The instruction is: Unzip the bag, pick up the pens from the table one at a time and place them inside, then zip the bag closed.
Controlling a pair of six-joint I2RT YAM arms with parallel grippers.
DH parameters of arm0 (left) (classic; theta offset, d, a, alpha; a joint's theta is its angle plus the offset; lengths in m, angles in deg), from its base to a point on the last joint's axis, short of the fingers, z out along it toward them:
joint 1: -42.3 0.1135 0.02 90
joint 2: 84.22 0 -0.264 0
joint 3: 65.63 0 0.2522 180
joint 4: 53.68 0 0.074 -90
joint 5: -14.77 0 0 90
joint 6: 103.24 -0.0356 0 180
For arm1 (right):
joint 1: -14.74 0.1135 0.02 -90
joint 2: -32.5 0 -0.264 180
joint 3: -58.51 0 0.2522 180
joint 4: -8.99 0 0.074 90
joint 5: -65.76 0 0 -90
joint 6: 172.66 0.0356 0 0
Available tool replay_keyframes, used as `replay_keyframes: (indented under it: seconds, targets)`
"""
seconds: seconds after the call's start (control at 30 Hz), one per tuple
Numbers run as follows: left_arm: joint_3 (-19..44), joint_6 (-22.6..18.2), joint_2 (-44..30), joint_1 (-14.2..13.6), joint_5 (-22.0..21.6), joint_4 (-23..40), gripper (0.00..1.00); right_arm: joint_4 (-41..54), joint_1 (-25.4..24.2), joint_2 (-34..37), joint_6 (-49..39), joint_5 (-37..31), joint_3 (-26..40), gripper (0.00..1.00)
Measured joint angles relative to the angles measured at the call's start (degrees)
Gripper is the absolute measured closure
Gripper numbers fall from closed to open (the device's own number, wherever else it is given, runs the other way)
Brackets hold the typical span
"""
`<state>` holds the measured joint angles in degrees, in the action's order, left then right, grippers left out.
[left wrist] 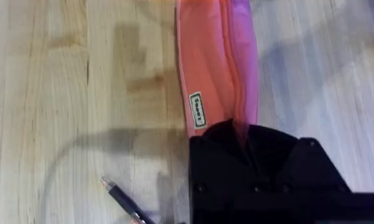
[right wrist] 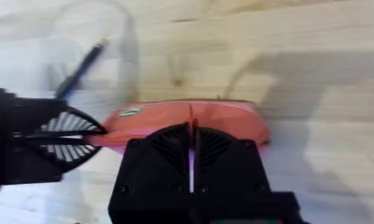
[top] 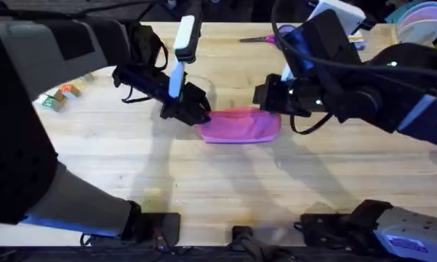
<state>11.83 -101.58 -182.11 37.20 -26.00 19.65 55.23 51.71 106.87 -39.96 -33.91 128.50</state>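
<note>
**Pink bag held at both ends, mid-surface**

Overhead: bag (top: 240, 126) lies mid-surface (top: 203, 182); left gripper (top: 196, 110) at its left end, right gripper (top: 270, 98) at its right.

Left wrist: jaws pinch the bag's end; dark pen (left wrist: 121, 200) lies nearby.

Right wrist: jaws closed narrowly on the bag's top edge.

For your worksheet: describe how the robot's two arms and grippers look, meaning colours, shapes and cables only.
Both arms are mostly black, with boxy housings and black cables looping along them. The left arm carries a white bar-shaped part near its wrist. The right arm has a white block on top and a small green light. The right gripper has blocky black fingers with ribbed, fan-like faces. The left gripper is a black, angular block.
</note>
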Motion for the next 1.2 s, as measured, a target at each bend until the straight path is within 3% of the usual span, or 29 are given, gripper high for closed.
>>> replay_keyframes:
  seconds: [0.77, 1.13, 1.17, 1.2]
  targets:
    - [0.00, 0.00, 0.00, 0.00, 0.11, 0.00, 0.958, -20.55, 9.71, 9.35, 4.53, 5.93, 0.00, 0.967]
    - [0.00, 0.00, 0.00, -0.01, 0.09, 0.09, 0.958, -22.19, 10.91, 10.74, 3.35, 7.42, 0.00, 0.956]
    - [0.00, -0.04, 0.00, -0.13, 0.15, 0.10, 0.958, -22.44, 11.11, 10.05, 0.57, 8.02, 0.02, 0.619]
    - [0.00, -0.20, 0.00, -0.11, 0.11, 0.27, 0.958, -21.64, 11.08, 9.28, -0.44, 7.63, 0.02, 0.475]
